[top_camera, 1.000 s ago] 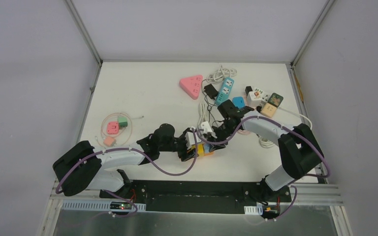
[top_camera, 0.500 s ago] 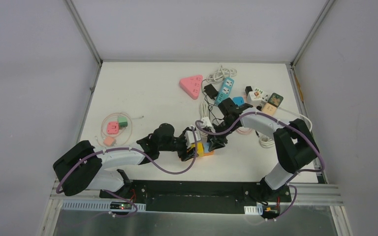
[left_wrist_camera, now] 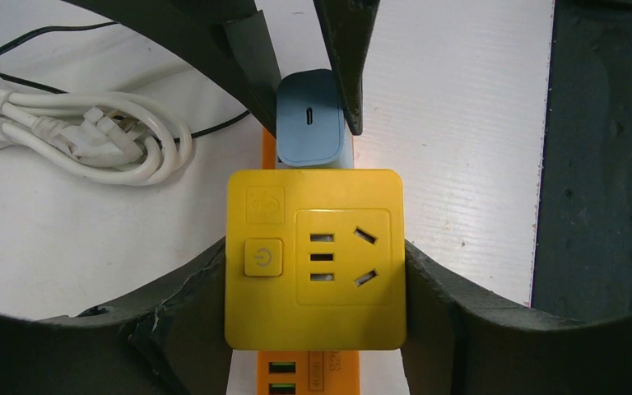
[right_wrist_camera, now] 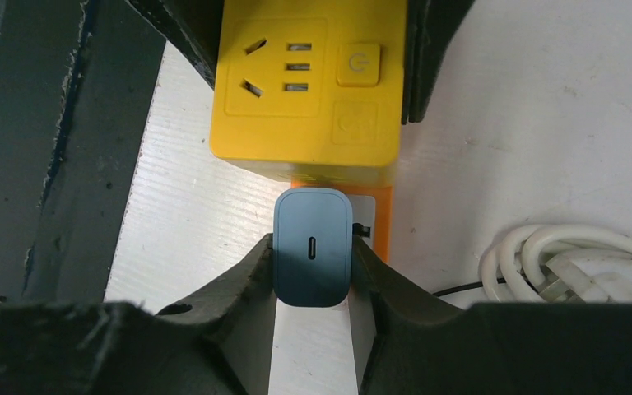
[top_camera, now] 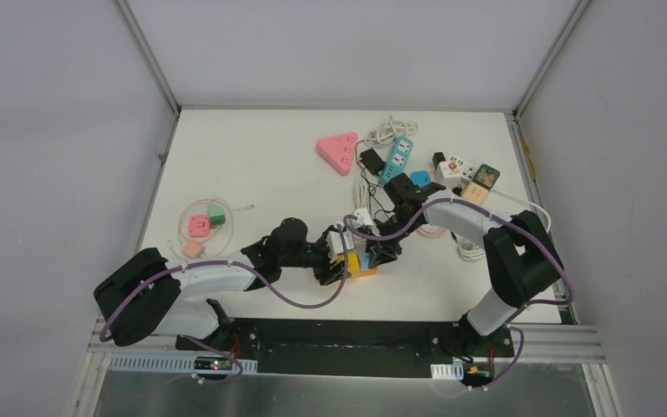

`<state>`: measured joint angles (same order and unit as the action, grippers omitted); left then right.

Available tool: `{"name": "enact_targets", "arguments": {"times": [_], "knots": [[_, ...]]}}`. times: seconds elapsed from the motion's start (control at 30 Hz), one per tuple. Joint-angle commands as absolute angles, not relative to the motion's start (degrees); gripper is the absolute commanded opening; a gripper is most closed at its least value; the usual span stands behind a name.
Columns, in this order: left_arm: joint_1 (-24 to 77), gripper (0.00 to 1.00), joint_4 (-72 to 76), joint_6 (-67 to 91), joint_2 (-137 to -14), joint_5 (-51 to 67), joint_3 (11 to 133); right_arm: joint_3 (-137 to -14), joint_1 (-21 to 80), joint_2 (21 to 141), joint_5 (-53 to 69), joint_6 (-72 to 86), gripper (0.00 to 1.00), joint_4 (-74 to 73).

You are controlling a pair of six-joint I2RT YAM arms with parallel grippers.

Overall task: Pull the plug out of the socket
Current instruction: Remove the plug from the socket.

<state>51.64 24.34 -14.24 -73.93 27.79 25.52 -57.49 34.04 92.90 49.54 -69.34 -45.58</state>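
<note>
The right arm reaches in toward the near middle of the table, and its right gripper now sits on the plug. The left arm has not shifted.

Nearest me, the left gripper is clamped on the two sides of the yellow socket, which sits on an orange base. At about three o'clock from the socket, seen from above, is the small blue plug, butted against it, prongs hidden. The right fingers pinch its two flanks. At twelve o'clock lies a coiled white cable, and farther off at one o'clock a heap of adapters.

The plug is not yet out, I'd say. Its shell looks smooth, so the fingers could slide off it. A crooked pull could jam the prongs. If the left hold gives, the whole socket would drag along.
</note>
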Motion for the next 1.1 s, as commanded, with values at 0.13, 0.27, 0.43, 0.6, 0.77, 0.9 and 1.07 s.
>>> {"name": "enact_targets", "arguments": {"times": [0.13,0.27,0.43,0.6,0.77,0.9,1.07], "knots": [[51.1,0.0,23.6,-14.9,-75.6,28.1,25.5,-56.3,36.2,89.9,52.1,-74.2,0.0,-46.3],[51.1,0.0,23.6,-15.0,-75.6,28.1,25.5,-56.8,39.0,90.0,51.2,-76.0,0.0,-47.9],[51.1,0.0,23.6,-15.0,-75.4,28.2,25.5,-60.2,34.4,93.6,58.3,-72.4,0.0,-50.3],[51.1,0.0,23.8,-14.8,-75.5,28.2,25.5,-60.8,31.4,95.1,60.0,-76.6,0.0,-55.0],[51.2,0.0,24.0,-14.6,-75.7,28.0,25.4,-56.8,37.0,90.2,53.1,-75.0,0.0,-47.6],[51.1,0.0,24.0,-14.5,-75.8,28.1,25.5,-57.6,39.7,90.5,51.0,-74.6,0.0,-48.2],[51.1,0.0,24.0,-14.4,-75.6,28.2,25.3,-59.3,35.5,92.7,56.3,-71.5,0.0,-48.8]]}}
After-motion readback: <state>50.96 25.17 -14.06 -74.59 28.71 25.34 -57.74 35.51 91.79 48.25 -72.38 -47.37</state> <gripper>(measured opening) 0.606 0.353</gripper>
